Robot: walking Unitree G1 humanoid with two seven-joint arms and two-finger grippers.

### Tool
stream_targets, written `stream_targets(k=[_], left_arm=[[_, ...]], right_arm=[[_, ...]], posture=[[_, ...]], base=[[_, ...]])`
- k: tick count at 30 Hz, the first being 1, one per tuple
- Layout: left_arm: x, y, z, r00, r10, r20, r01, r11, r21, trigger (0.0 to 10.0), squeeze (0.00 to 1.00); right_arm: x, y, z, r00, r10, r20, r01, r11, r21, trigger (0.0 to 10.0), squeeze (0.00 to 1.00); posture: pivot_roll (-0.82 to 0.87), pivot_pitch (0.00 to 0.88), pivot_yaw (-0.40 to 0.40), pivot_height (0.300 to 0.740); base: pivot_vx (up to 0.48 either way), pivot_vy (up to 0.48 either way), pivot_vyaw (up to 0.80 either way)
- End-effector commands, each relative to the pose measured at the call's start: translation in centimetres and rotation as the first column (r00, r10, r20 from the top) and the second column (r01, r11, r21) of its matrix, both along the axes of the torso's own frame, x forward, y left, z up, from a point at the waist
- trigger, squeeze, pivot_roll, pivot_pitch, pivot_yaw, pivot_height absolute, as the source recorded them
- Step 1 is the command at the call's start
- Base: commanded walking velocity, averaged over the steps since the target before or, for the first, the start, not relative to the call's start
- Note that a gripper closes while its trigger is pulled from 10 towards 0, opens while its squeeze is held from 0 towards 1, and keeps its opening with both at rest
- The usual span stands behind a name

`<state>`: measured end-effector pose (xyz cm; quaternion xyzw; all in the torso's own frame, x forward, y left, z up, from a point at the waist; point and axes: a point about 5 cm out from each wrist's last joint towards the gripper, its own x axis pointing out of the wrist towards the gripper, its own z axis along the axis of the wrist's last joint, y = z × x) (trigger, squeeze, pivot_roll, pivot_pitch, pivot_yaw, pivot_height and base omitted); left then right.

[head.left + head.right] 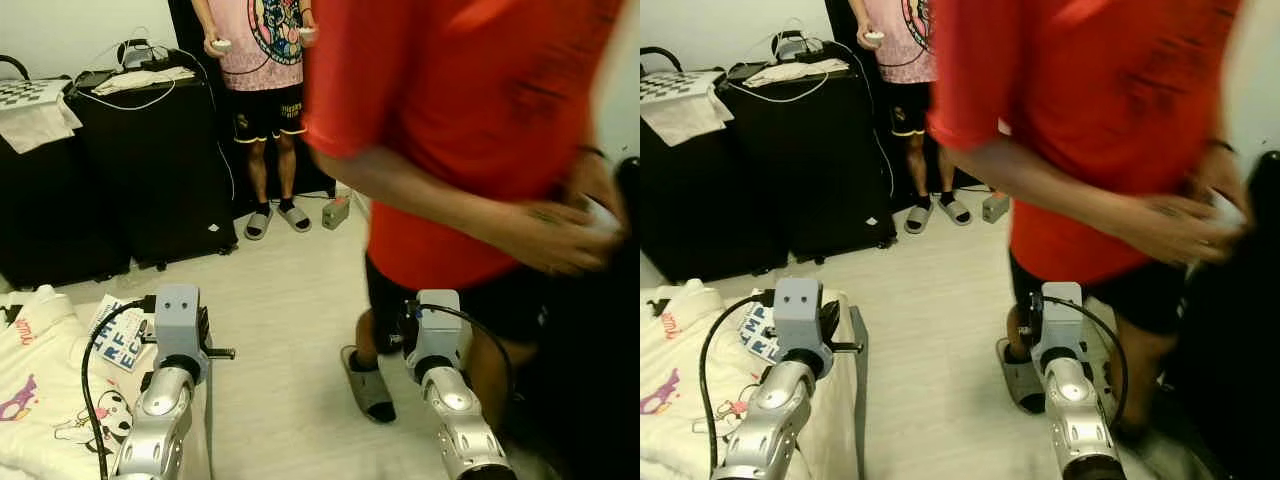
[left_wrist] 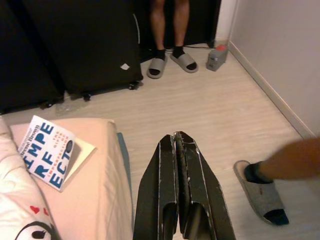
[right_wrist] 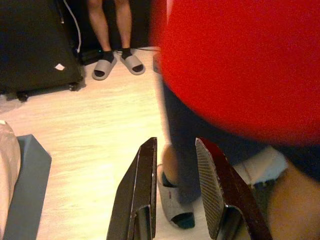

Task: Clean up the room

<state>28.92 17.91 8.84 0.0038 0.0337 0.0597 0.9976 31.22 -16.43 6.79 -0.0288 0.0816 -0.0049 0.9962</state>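
My left gripper (image 2: pixel 177 146) is shut with nothing in it, held over the floor beside the bed's corner (image 2: pixel 97 200). On that corner lies a white and blue book (image 2: pixel 47 157), a little to the gripper's left. A white garment with cartoon prints (image 1: pixel 40 390) is spread on the bed under my left arm (image 1: pixel 165 400). My right gripper (image 3: pixel 176 143) is open and empty, high over the floor, pointing at the legs of a person in a red shirt (image 1: pixel 470 120) who stands very close on my right.
The red-shirted person's foot in a grey slipper (image 1: pixel 368 385) is just beside my right arm (image 1: pixel 445 390). A second person in a pink shirt (image 1: pixel 262 50) stands at the back holding controllers. Black cases (image 1: pixel 150 170) line the back left. A small grey box (image 1: pixel 335 211) sits on the floor.
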Motion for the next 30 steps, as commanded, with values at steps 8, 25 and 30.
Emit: stream_targets(k=[8,25,30], left_arm=[[-1.2,-0.4,-1.0,1.0,0.012,-0.026,-0.013,1.0,-0.01,10.0,0.0],[-0.2,-0.5,-0.8,0.997,-0.027,-0.066,0.024,0.999,-0.039,10.0,0.0],[-0.2,-0.8,-0.8,0.995,-0.069,-0.077,0.066,0.997,-0.04,10.0,0.0]], right_arm=[[0.6,0.4,0.1,0.998,0.062,-0.019,-0.062,0.997,-0.034,10.0,0.0],[-0.8,0.8,-1.4,0.999,0.014,-0.04,-0.013,1.0,0.009,10.0,0.0],[-1.5,0.7,-2.0,0.997,-0.002,-0.074,0.01,0.994,0.111,10.0,0.0]], posture=[[-0.01,0.024,-0.062,0.74],[-0.02,0.054,0.032,0.74],[-0.03,0.068,0.045,0.74]], base=[[0.0,0.0,0.0],[0.0,0.0,0.0],[0.0,0.0,0.0]])
